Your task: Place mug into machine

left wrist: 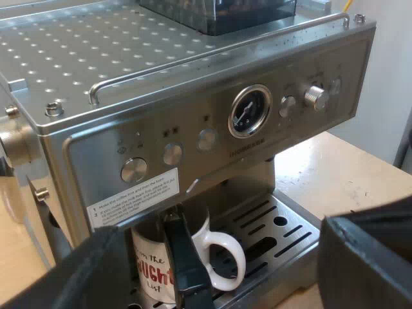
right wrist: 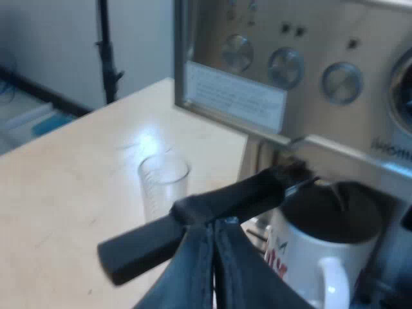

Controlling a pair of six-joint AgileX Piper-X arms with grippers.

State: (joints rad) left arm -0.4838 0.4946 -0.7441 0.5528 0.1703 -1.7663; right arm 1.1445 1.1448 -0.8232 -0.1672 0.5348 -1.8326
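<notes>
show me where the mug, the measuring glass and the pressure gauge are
mug [right wrist: 306, 254]: right wrist view, on its white side wall.
measuring glass [right wrist: 163, 187]: right wrist view, on its clear wall.
pressure gauge [left wrist: 250, 111]: left wrist view, on the dial face.

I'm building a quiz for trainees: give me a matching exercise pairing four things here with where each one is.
Things:
1 mug
2 measuring glass
3 bean hopper
4 gauge

Places:
A on top of the espresso machine
B on the drip tray
C in the front panel
D on the table

Pairs: 1-B, 2-D, 3-A, 4-C
</notes>
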